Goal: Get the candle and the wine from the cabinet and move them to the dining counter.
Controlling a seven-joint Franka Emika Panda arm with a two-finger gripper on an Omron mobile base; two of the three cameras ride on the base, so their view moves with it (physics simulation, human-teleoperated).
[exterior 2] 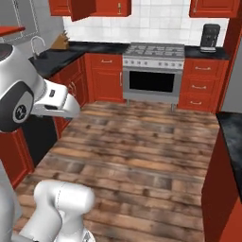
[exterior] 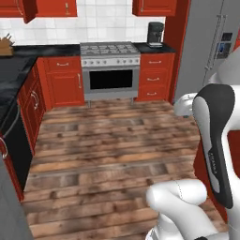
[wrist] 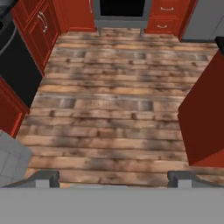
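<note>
My gripper (wrist: 113, 178) is open over the bare wooden floor, with nothing between its two dark fingertips (wrist: 43, 177). The candle and the wine are out of view. A red wall cabinet (exterior: 21, 9) hangs at the far upper left, its door (exterior 2: 82, 9) swung outward; its inside is hidden. At the right stands the dining counter (exterior 2: 231, 125), a black slab on a red panelled base (wrist: 201, 122), close beside my hand.
A steel stove (exterior: 110, 70) with a black oven window stands at the far wall between red drawer units. A black worktop (exterior: 14, 70) over red base cabinets (exterior: 33, 101) runs along the left. A coffee machine (exterior: 155, 33) and a grey fridge (exterior: 206, 42) stand at the far right.
</note>
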